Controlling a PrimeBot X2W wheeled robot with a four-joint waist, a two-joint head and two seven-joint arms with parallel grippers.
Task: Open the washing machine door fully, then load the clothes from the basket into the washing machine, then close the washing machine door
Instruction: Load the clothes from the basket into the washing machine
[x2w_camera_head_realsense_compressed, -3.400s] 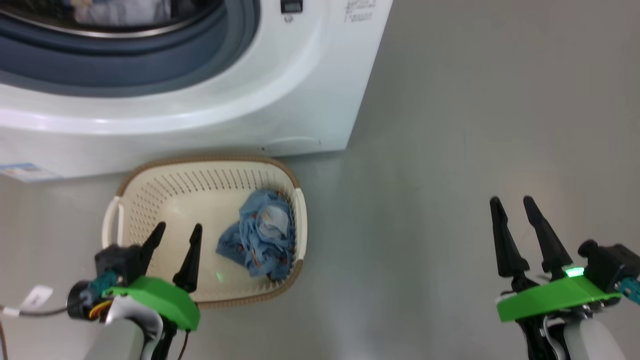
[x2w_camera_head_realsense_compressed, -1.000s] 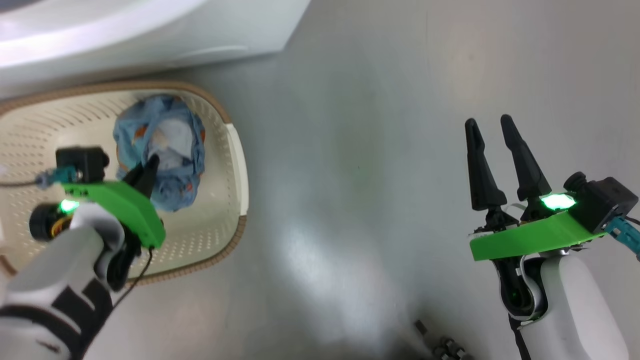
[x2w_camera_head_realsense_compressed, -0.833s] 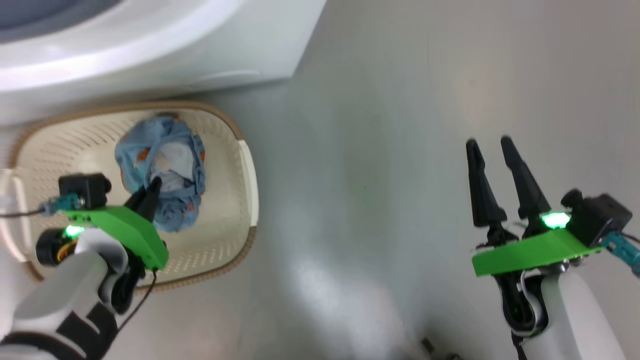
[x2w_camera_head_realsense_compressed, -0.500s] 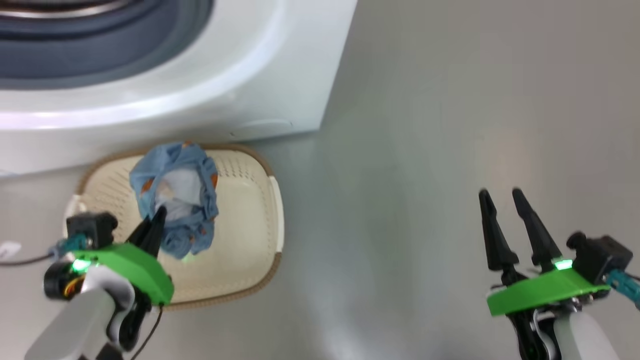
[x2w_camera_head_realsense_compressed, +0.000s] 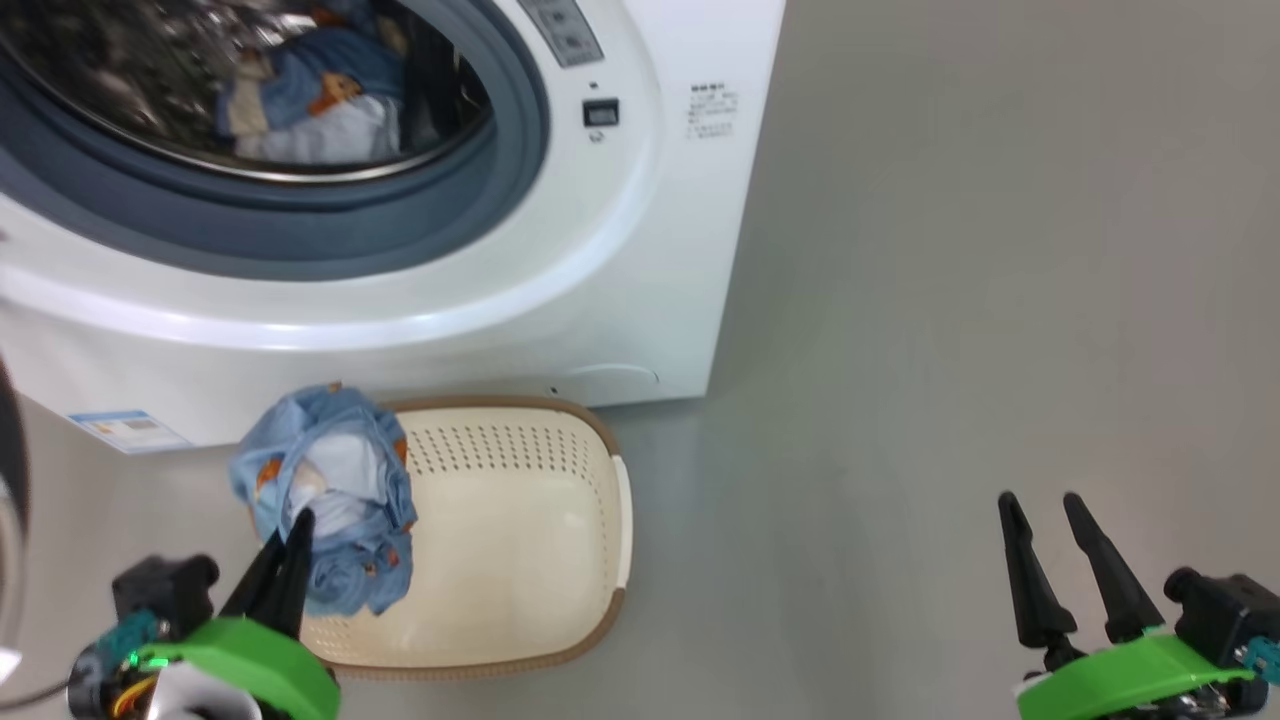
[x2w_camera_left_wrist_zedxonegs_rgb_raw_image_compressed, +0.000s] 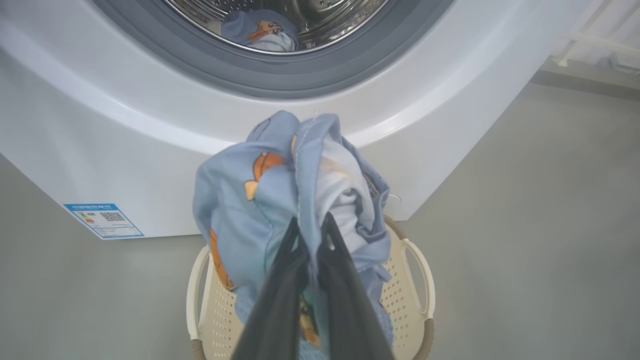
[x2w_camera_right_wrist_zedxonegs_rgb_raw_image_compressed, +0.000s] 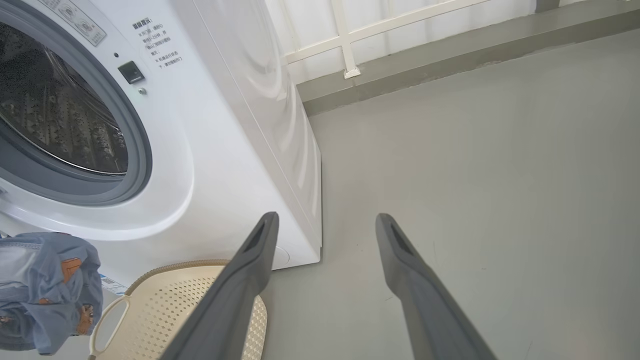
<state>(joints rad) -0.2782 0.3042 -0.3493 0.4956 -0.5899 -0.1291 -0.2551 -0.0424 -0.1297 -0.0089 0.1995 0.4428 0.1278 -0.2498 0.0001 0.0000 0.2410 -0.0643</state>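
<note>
My left gripper (x2w_camera_head_realsense_compressed: 290, 525) is shut on a bunched light blue garment with orange print (x2w_camera_head_realsense_compressed: 330, 480), held above the left end of the cream basket (x2w_camera_head_realsense_compressed: 600, 450). The basket's floor shows bare. In the left wrist view the fingers (x2w_camera_left_wrist_zedxonegs_rgb_raw_image_compressed: 292, 235) pinch the garment (x2w_camera_left_wrist_zedxonegs_rgb_raw_image_compressed: 250, 200) in front of the white washing machine (x2w_camera_left_wrist_zedxonegs_rgb_raw_image_compressed: 100, 125). Its opening stands uncovered, and more blue and white clothes (x2w_camera_head_realsense_compressed: 300, 100) lie in the steel drum. A dark curved edge (x2w_camera_head_realsense_compressed: 8, 450) at the head view's left border may be the door. My right gripper (x2w_camera_head_realsense_compressed: 1040, 500) hangs open and empty over the floor.
The basket (x2w_camera_right_wrist_zedxonegs_rgb_raw_image_compressed: 175, 300) sits on grey floor right against the machine's front (x2w_camera_right_wrist_zedxonegs_rgb_raw_image_compressed: 225, 125). Bare floor stretches to the right of the machine. A white railing (x2w_camera_right_wrist_zedxonegs_rgb_raw_image_compressed: 345, 45) on a low grey kerb runs behind it. A blue label (x2w_camera_head_realsense_compressed: 125, 430) marks the machine's lower left corner.
The head camera has tilted up, bringing the drum into view. My left gripper has lifted the blue garment out of the basket toward the machine. The right gripper stays open.
</note>
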